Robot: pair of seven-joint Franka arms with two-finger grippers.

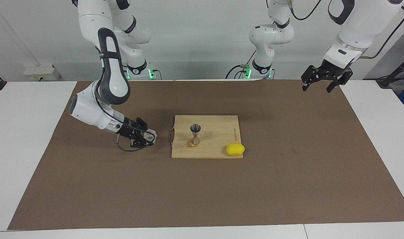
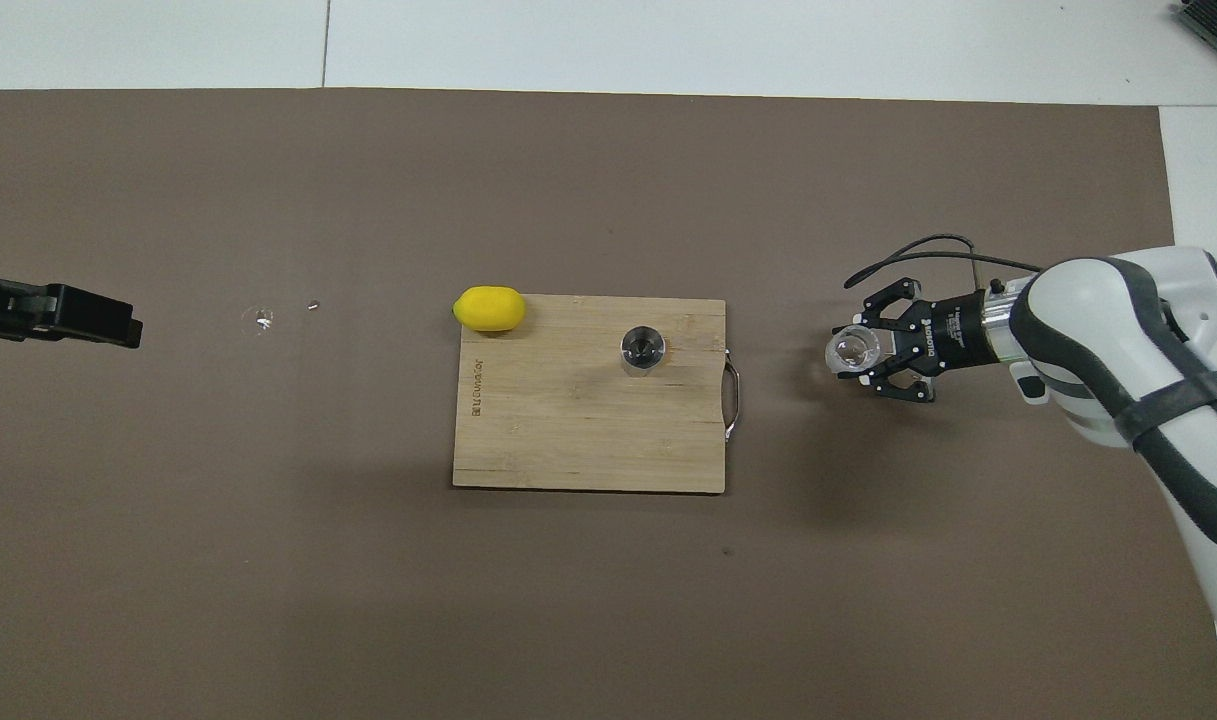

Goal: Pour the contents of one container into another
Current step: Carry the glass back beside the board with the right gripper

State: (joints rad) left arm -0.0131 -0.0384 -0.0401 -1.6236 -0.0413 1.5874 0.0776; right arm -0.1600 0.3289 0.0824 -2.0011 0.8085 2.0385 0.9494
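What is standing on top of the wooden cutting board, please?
The metal jigger stands upright on the cutting board, and the lemon rests on a corner farther from the robots. What the jigger holds inside cannot be seen.

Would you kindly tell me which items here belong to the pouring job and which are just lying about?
Job:
- small clear cylindrical cup, held in the right gripper over the brown mat
- silvery hourglass-shaped metal jigger, upright on the board

Lying about:
- rectangular wooden cutting board
- yellow lemon at the board's corner
- left gripper, open, waiting
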